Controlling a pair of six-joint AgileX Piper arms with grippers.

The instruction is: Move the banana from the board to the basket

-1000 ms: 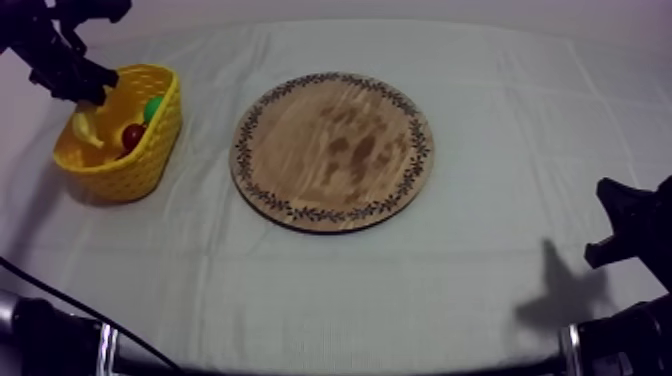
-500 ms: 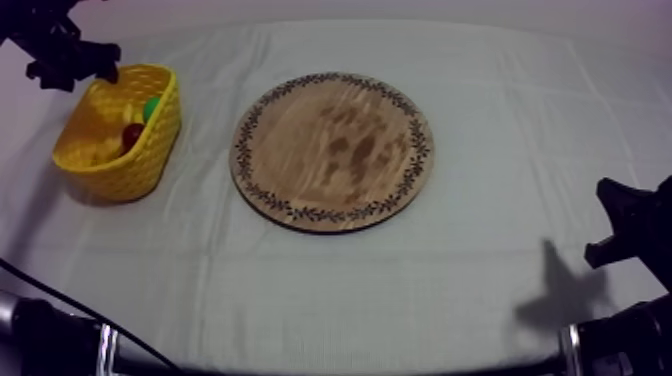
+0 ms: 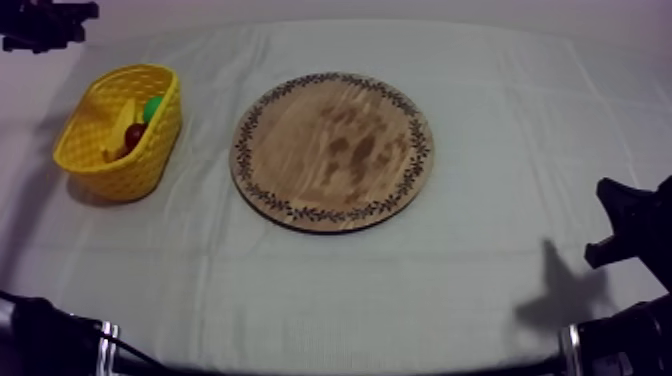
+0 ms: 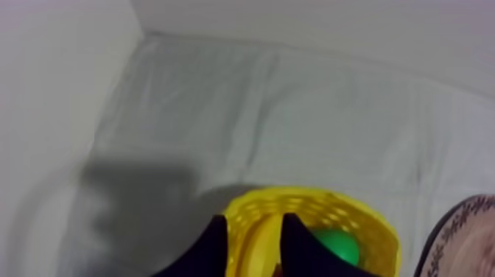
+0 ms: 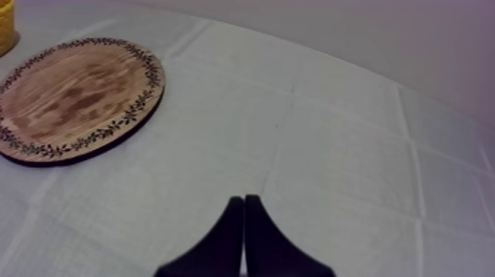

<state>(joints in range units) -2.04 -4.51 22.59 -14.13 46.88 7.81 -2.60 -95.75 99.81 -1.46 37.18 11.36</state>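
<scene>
1. Below the left gripper point(image 4: 255, 219), fingers apart, the yellow basket point(image 3: 140, 165) holds the banana point(image 3: 119, 131), a small red fruit point(image 3: 134, 134) and a green fruit point(image 3: 153, 108).
2. The wooden board point(image 5: 74, 96) lies ahead-left of the right gripper point(image 5: 244, 199), whose fingers are together.

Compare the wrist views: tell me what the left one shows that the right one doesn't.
Left wrist view, not right: the left hand, fingers apart above the yellow basket, with the banana and a green fruit inside it. Right wrist view, not left: the right hand, fingers together as a narrow wedge over the cloth. Both: the basket, the wooden board and the cloth.
</scene>
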